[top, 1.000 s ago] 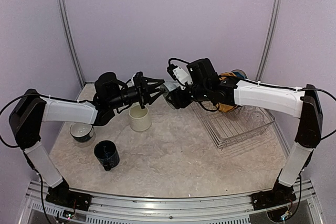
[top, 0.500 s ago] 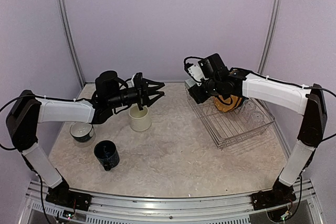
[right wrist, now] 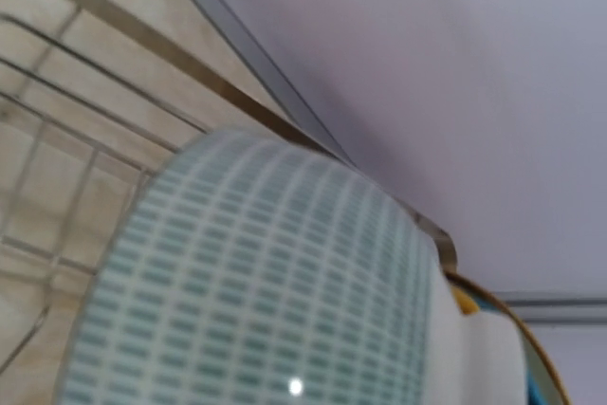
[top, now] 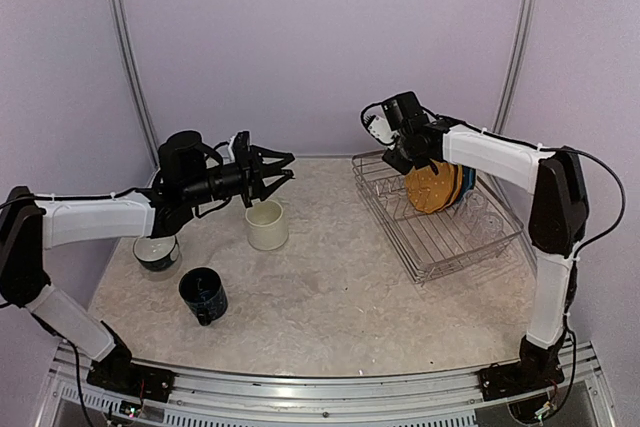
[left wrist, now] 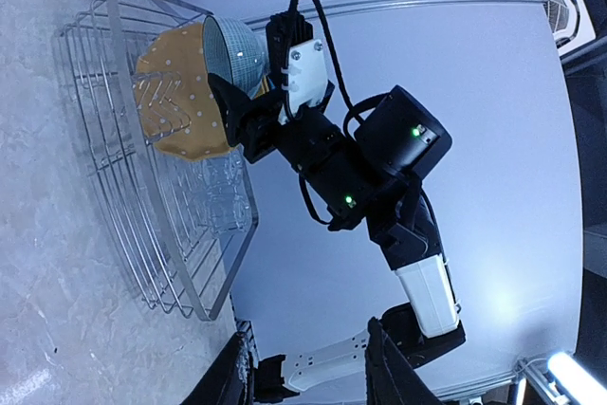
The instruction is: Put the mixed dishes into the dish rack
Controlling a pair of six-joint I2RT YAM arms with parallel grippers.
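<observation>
Gripping a grid-patterned teal cup [left wrist: 237,45] in the right tool [top: 397,159], jaws closed only as far as the cup's wall allows. Holding that cup at the far left corner of the dish rack [top: 455,237], with the yellow plate [top: 430,187] with white dots upright on the prongs just to the tool's right and a blue plate [top: 466,183] behind it.

From overhead, hardly any sight of the cup under the wrist. From the left wrist, a plain view of its rim close by the yellow plate, one dark finger across it; cannot tell whether cup and plate touch. From the right wrist, only the cup's patterned side filling the frame, rack wires behind, a sliver of yellow and blue at the lower corner, no fingers visible.

Pointing the left tool [top: 286,169] toward the rack, fingers [left wrist: 384,367] spread apart with nothing between. Just short of its tips, a cream mug [top: 267,225] upright on the tabletop [top: 340,297], apart from the tool. Back along the left arm, a dark green cup [top: 157,250] and, nearer the bases, a dark blue mug [top: 203,294], both seen only from overhead
</observation>
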